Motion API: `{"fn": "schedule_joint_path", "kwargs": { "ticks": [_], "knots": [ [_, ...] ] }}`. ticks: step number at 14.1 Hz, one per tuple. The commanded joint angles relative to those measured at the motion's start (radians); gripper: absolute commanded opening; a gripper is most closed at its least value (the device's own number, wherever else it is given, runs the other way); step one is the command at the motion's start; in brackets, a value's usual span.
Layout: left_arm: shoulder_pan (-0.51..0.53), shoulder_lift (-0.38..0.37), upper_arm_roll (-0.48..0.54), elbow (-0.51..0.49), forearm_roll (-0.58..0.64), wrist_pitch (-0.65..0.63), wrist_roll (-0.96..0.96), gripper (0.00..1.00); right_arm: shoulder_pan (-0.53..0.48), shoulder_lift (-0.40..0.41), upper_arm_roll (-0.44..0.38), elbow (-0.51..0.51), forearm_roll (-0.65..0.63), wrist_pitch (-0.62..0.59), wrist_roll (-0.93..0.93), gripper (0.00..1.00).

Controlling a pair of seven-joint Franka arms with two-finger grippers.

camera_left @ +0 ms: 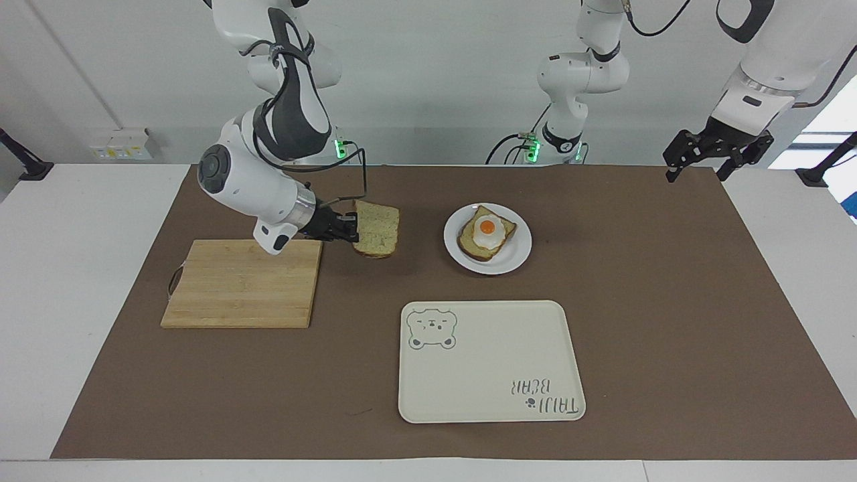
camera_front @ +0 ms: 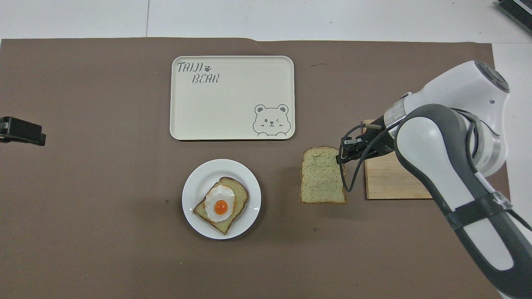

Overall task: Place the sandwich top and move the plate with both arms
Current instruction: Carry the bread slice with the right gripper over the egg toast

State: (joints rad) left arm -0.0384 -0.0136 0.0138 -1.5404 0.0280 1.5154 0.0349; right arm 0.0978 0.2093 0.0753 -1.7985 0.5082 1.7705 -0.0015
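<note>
two black fingertips of the right gripper (camera_left: 349,231) pinch one crust edge of the sandwich top (camera_left: 377,228), clamped on it, and hold the slice in the air over the bare brown mat (camera_left: 669,301), between the wooden cutting board (camera_left: 241,284) and the plate (camera_left: 519,251); the bread juts out flat from the fingers, gripped at a single side only; the slice may sag, twist or tear loose from so narrow a hold, and drop onto the mat short of the plate; on the plate lies the toast with a fried egg (camera_left: 487,233), set at an angle, so a top laid down square may sit askew or nudge the egg off; the left gripper (camera_left: 716,152) waits with fingers spread, high over the table's corner at the left arm's end, holding nothing; the cream bear tray (camera_left: 491,361) lies farther from the robots than the plate.
</note>
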Motion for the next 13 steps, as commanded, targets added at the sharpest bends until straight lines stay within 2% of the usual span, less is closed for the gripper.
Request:
{"fn": "schedule_joint_path", "kwargs": {
  "ticks": [1,8,13],
  "knots": [
    [0.005,-0.014,-0.002,-0.009,-0.003,-0.012,-0.006,1.0,0.04,-0.04,0.003,-0.039,0.059,0.007,0.032,0.0],
    [0.005,-0.014,-0.002,-0.009,-0.003,-0.012,-0.004,1.0,0.151,-0.062,0.004,-0.068,0.127,0.049,0.055,0.0],
    [0.005,-0.012,-0.002,-0.009,-0.003,-0.012,-0.004,1.0,0.233,-0.062,0.005,-0.084,0.147,0.151,0.109,0.0]
  ]
}}
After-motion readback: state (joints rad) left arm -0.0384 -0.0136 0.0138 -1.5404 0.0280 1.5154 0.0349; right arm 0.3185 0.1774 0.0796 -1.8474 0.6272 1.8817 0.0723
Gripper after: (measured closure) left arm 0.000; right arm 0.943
